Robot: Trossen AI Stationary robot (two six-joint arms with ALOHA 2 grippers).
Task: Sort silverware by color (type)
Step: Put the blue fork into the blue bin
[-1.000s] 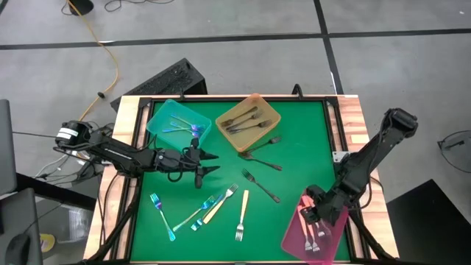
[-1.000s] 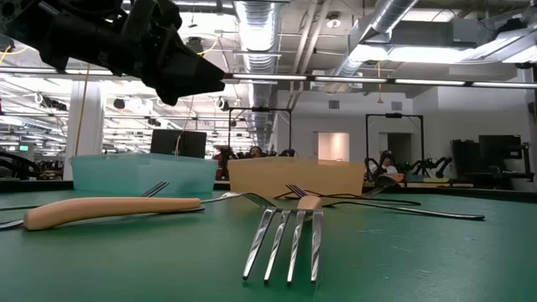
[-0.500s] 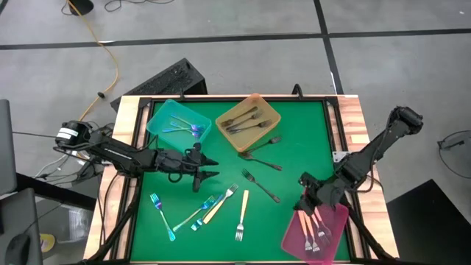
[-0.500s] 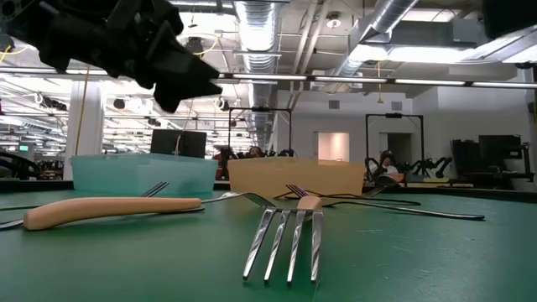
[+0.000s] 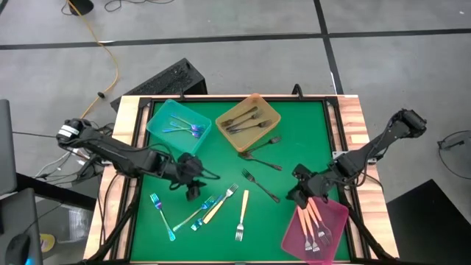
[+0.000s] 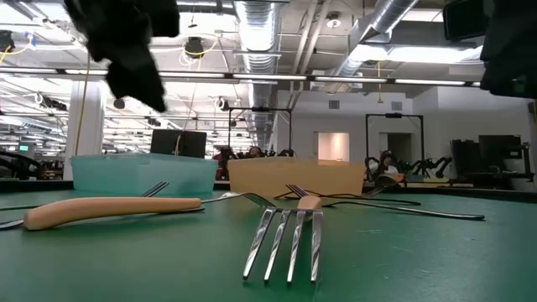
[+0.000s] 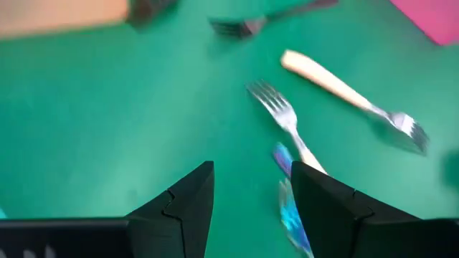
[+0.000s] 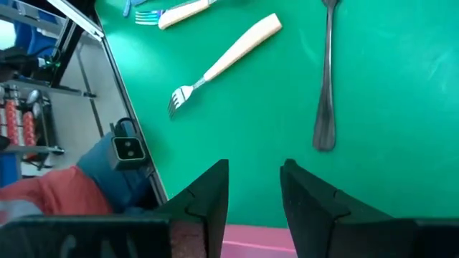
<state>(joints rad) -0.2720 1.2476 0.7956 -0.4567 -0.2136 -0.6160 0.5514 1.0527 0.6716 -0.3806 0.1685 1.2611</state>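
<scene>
- A green table mat (image 5: pixel 294 140) seen from above, with two dark robot arms reaching in from either side.
- The left gripper (image 5: pixel 193 185) hovers over the mat's left half, just beside a cluster of blue and cream-handled forks (image 5: pixel 213 206). Its fingers (image 7: pixel 188 204) stand partly apart — nothing is between them.
- The right gripper (image 5: pixel 297 193) hangs above the mat beside the pink tray's (image 5: pixel 335 228) upper corner, fingers (image 8: pixel 209 193) parted a little and holding nothing.
- The pink tray holds several cream-handled forks (image 5: pixel 318 224).
- A teal tray (image 5: pixel 158 125) holds blue forks; an amber tray (image 5: pixel 271 110) holds dark grey ones.
- Loose on the mat: a cream-handled fork (image 5: pixel 242 214), a blue fork (image 5: pixel 162 216), and dark grey forks (image 5: pixel 261 185) near the middle.
</scene>
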